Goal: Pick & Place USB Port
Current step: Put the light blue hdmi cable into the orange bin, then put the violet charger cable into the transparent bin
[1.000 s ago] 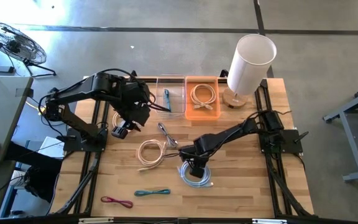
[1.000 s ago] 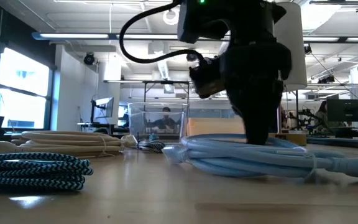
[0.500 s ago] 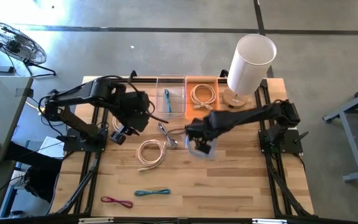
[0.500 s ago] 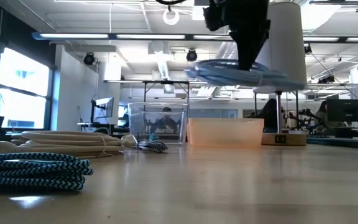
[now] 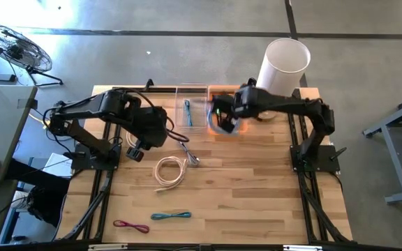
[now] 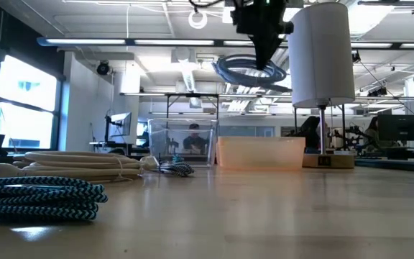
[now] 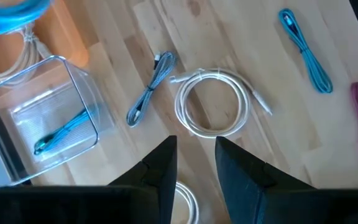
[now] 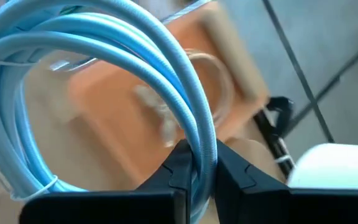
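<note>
My right gripper [image 5: 223,118] is shut on a light blue cable coil [image 8: 104,50] and holds it in the air over the orange bin [image 5: 237,128] at the table's far middle. In the low view the coil [image 6: 251,72] hangs well above the table. A cream cable coil [image 8: 211,81] lies in the orange bin. My left gripper [image 7: 195,163] is open and empty, above a white coil [image 7: 186,198] at the table's left. A clear bin [image 5: 195,92] holding a blue cable [image 5: 188,111] stands left of the orange bin. My right gripper pinches the bundled strands at one side of the coil's loop [image 8: 199,132] between its two fingers. The fingers come from above and lie across the strands. The coil is lifted clear and hangs tilted below the fingers, over the orange bin.
A white cylinder on a wooden base [image 5: 281,66] stands at the far right beside the orange bin. A grey braided cable [image 5: 187,150], a white coil [image 5: 169,171], a teal cable [image 5: 171,215] and a magenta cable [image 5: 131,226] lie on the table.
My right gripper has lifted the light blue coil off the table's middle and carried it up and toward the far edge, until it is over the orange bin. The coil is clear of the table and hangs from the gripper.
</note>
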Robot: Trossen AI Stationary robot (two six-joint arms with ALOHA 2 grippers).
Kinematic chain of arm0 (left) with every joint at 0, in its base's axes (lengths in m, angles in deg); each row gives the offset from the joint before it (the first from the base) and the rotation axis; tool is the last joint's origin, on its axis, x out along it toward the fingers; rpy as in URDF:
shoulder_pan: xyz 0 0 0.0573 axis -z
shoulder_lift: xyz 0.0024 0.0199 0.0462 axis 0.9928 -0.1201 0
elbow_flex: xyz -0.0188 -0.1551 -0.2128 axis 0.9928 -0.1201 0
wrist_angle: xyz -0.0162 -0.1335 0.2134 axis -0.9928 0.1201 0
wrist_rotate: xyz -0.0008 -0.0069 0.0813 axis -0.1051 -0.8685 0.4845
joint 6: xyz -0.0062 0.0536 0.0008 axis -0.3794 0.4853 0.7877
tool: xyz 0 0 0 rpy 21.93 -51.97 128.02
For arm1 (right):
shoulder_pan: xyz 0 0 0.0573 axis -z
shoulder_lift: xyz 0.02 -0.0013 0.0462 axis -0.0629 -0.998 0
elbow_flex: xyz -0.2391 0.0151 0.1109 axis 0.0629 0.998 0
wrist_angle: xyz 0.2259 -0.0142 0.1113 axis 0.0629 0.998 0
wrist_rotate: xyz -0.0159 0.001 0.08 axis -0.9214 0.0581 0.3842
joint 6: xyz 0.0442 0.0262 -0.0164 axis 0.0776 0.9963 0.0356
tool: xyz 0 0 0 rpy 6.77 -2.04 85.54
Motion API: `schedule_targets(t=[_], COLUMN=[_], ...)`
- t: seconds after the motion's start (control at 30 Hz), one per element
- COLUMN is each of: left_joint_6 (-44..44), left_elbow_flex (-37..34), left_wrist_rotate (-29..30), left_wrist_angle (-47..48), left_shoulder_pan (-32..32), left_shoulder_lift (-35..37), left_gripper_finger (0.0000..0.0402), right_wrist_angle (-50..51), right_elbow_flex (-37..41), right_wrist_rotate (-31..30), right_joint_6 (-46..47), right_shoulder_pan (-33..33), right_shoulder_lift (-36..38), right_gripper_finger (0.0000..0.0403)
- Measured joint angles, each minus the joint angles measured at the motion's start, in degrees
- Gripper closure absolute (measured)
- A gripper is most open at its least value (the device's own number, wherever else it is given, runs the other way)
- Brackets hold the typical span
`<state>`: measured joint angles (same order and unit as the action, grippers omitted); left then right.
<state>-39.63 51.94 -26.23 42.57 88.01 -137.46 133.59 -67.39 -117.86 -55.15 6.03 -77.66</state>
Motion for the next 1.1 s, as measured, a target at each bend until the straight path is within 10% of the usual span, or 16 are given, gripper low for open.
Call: schedule_targets(t=[0.6, 1.1], left_joint_6=[10.9, 11.0], left_elbow_flex=[0.0, 0.0], left_wrist_rotate=[0.2, 0.1], left_wrist_angle=[0.0, 0.0], left_shoulder_pan=[0.0, 0.0], left_shoulder_lift=[0.0, 0.0], left_gripper_finger=[0.0296, 0.0296], right_wrist_angle=[-5.7, -13.5], right_elbow_flex=[0.5, 0.5], right_wrist_rotate=[3.1, 6.0], right_joint_6=[-5.1, -10.2], right_shoulder_pan=[14.3, 14.3], right_shoulder_lift=[0.0, 0.0], right_gripper_finger=[0.0374, 0.0239])
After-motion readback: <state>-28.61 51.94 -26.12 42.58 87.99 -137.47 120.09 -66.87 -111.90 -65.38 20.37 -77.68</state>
